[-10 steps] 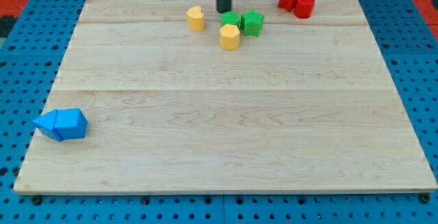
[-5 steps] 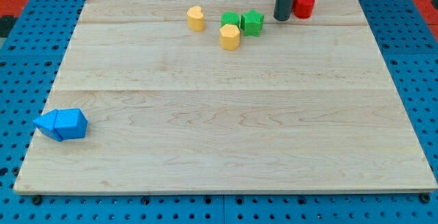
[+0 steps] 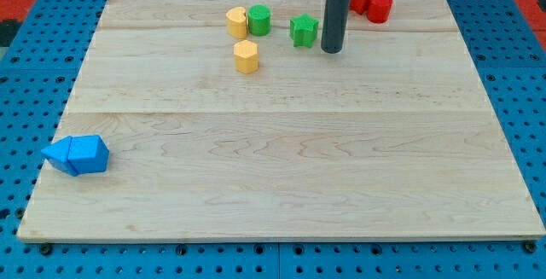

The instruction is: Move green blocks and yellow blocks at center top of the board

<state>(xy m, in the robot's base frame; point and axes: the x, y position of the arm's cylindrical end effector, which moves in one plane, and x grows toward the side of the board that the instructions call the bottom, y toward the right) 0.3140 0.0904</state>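
Observation:
My tip (image 3: 331, 50) rests on the board near the view's top, just right of a green star block (image 3: 304, 31). A green cylinder (image 3: 258, 20) stands against a yellow rounded block (image 3: 236, 23) further left. A yellow hexagonal block (image 3: 246, 57) lies below them, apart from both. My tip touches none of the blocks that I can tell.
Two red blocks (image 3: 370, 2) sit at the view's top right, behind my rod. Two blue blocks (image 3: 77, 154) lie together at the board's left edge, low in the view. The wooden board (image 3: 281, 177) lies on a blue pegboard.
My tip has moved down and left from beside the red blocks. The green cylinder, green star and yellow hexagon have shifted left; the cylinder now touches the yellow rounded block.

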